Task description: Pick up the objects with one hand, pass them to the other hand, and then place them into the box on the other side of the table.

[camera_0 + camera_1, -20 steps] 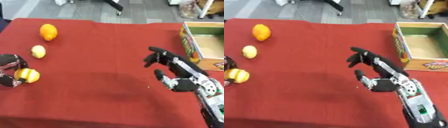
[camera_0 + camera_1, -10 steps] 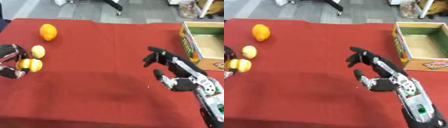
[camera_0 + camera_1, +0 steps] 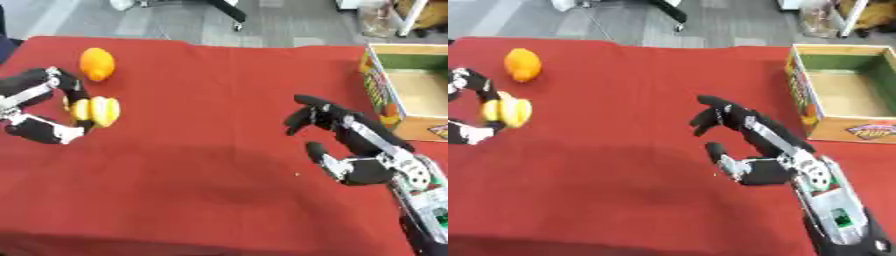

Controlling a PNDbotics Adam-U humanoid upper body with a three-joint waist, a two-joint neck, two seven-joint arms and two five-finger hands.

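My left hand comes in from the left edge, its fingers and thumb curled round a yellow-orange fruit held well above the red cloth. A bit of another yellow fruit shows behind its fingers; I cannot make out more of it. Farther back on the cloth lies an orange fruit. My right hand hovers open right of the middle, fingers spread and turned toward the left, holding nothing. The open cardboard box stands at the right edge, beyond the right hand.
The red cloth covers the whole table. Grey floor and chair legs show beyond the far edge.
My left hand has carried the yellow-orange fruit up and to the right, toward the middle. The right hand has stayed where it was, open.
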